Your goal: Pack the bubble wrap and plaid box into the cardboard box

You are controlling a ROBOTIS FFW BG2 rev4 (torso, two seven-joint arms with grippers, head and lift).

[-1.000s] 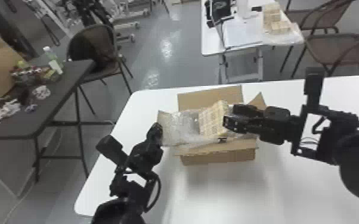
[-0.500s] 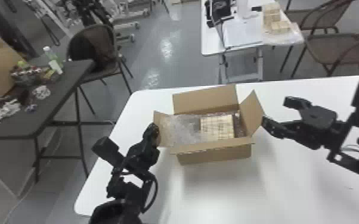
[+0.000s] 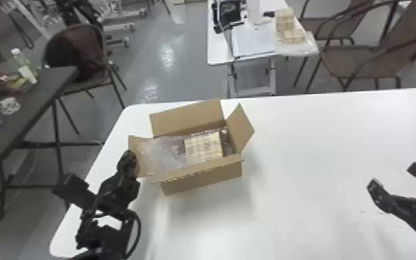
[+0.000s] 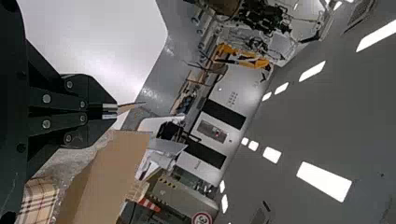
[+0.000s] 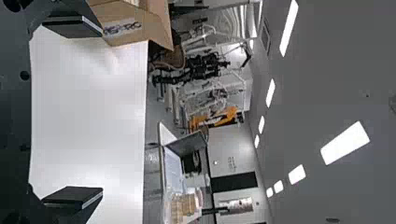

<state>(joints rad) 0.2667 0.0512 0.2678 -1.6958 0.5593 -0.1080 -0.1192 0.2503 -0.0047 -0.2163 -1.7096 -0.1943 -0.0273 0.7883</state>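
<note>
White tbl (image 3: 321, 138) – cardboard box (image 3: 202, 178) w/ print (image 5: 122, 29)

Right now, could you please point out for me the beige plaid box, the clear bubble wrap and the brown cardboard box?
Beige plaid box (image 3: 203, 146), head view: its upward face.
Clear bubble wrap (image 3: 164, 152), head view: its crumpled middle.
Brown cardboard box (image 3: 204, 177), head view: its near outer wall.

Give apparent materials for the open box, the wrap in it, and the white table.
Box: matte brown cardboard, by its folded flaps. Wrap: clear, shiny plastic film, likely, since it glints and crinkles. Table: smooth, faintly glossy, perhaps laminate; it gives soft reflections.
</note>
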